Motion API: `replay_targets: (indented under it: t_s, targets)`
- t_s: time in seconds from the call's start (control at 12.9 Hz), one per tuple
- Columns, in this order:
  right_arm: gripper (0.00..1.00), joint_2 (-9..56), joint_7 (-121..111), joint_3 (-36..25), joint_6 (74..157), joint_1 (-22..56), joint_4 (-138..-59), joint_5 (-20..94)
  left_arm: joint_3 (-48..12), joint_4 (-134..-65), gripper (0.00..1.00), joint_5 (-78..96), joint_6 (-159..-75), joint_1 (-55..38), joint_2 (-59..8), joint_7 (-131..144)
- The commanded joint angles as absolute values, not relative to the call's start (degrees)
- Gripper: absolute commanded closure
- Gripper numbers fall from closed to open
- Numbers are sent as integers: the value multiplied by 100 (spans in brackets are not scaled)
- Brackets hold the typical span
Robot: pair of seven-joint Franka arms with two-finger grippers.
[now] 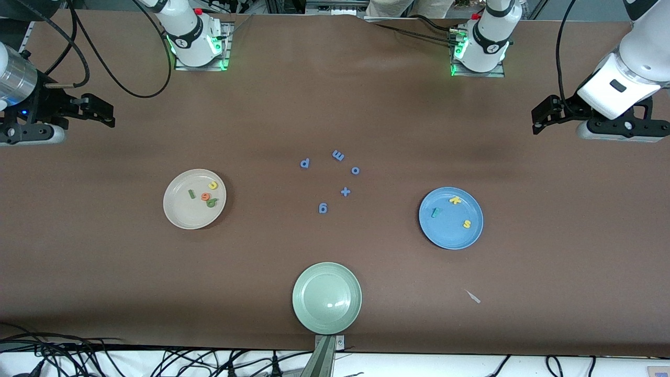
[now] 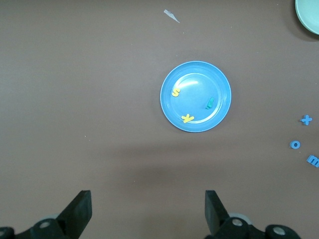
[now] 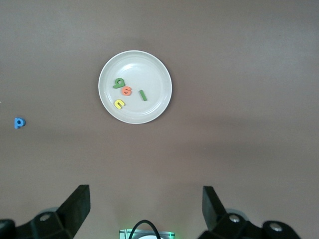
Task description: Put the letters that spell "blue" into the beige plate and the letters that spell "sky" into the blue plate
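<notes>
The beige plate point(image 1: 182, 215) point(image 3: 152, 63) lies toward the right arm's end and holds the olive b point(image 1: 211, 202) point(image 3: 119, 83), green l point(image 1: 191, 193), yellow u point(image 1: 212, 185) and orange e point(image 1: 205, 197). Toward the left arm's end, the blue plate point(image 1: 450, 234) point(image 2: 197, 73) carries the yellow s point(image 1: 466, 224) point(image 2: 176, 92), yellow k point(image 1: 455, 200) and teal y point(image 1: 435, 212). My right gripper point(image 1: 106, 113) point(image 3: 146, 209) hangs open and empty over the table's edge at its own end. My left gripper point(image 1: 540, 118) point(image 2: 148, 211) hangs the same way at its end.
Several blue letters and a blue plus sign point(image 1: 345, 191) lie loose mid-table between the two plates. A pale green plate point(image 1: 301, 283) sits nearest the front camera. A small white scrap point(image 1: 473, 296) lies nearer the camera than the blue plate.
</notes>
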State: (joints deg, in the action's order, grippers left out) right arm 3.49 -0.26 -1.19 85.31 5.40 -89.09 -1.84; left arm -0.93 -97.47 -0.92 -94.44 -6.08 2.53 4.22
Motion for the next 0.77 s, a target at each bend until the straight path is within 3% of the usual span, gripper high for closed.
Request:
replay_targets:
  t_s: [0.0, 0.7]
  targets:
    - [0, 405, -132, -123, 8359, 518, -8754, -140, -97, -9580, 0, -141, -9316, -606, 193, 343]
    - [0, 448, -105, -132, 8332, 501, -8648, -158, -97, -9580, 0, -141, -9316, -598, 185, 325]
